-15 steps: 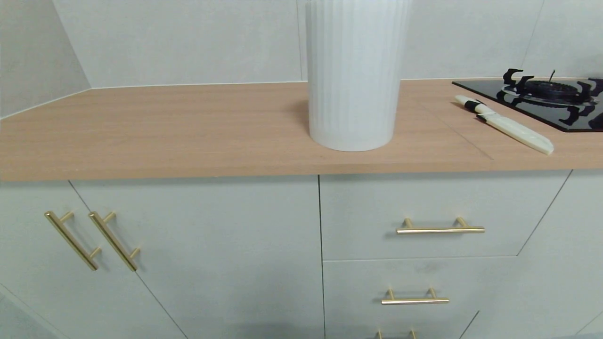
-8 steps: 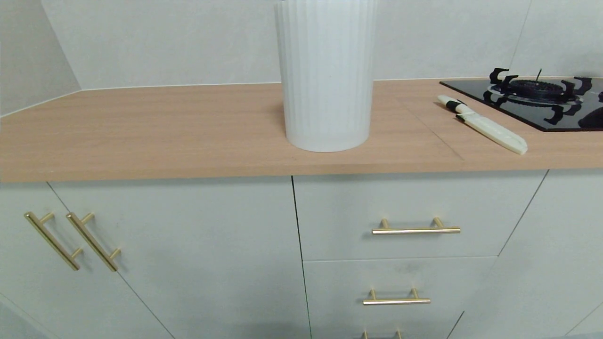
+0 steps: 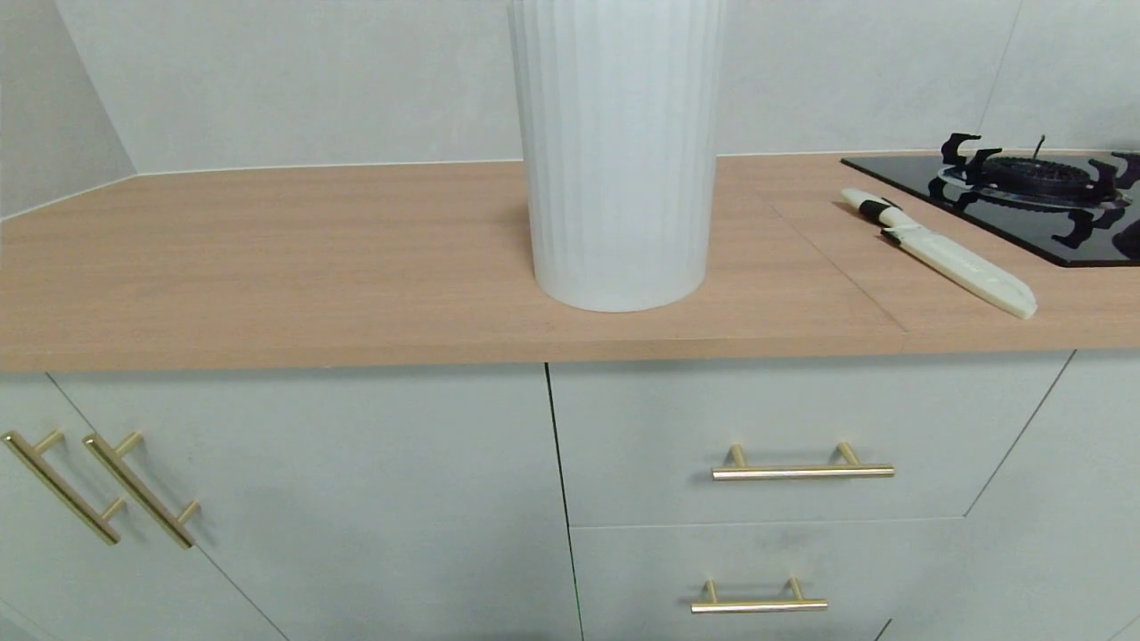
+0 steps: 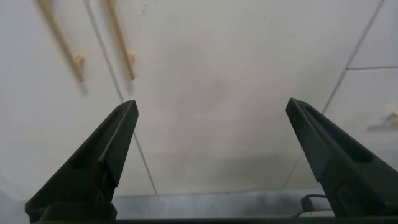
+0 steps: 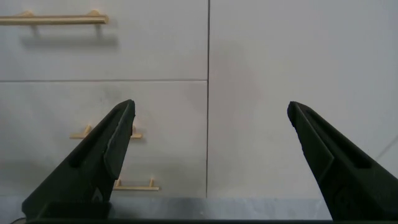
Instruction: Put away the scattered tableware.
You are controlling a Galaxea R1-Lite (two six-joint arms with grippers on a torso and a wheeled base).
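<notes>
A cream-bladed knife [image 3: 942,252] with a white and black handle lies on the wooden countertop [image 3: 267,258] at the right, beside the hob. A tall white ribbed container [image 3: 614,151] stands near the counter's front edge at the middle. My left gripper [image 4: 211,112] hangs open low in front of the grey cabinet doors, nothing between its fingers. My right gripper [image 5: 211,112] is open too, facing the drawer fronts with nothing held.
A black gas hob [image 3: 1024,191] sits at the counter's far right. Below are grey cabinet doors with two gold handles [image 3: 98,490] at the left and drawers with gold bar handles [image 3: 802,470] at the right. The left countertop is bare wood.
The whole head view has shifted: the counter and cabinets slid left, then lower and slightly larger in the frame, so the camera moved. Nothing on the counter has changed place.
</notes>
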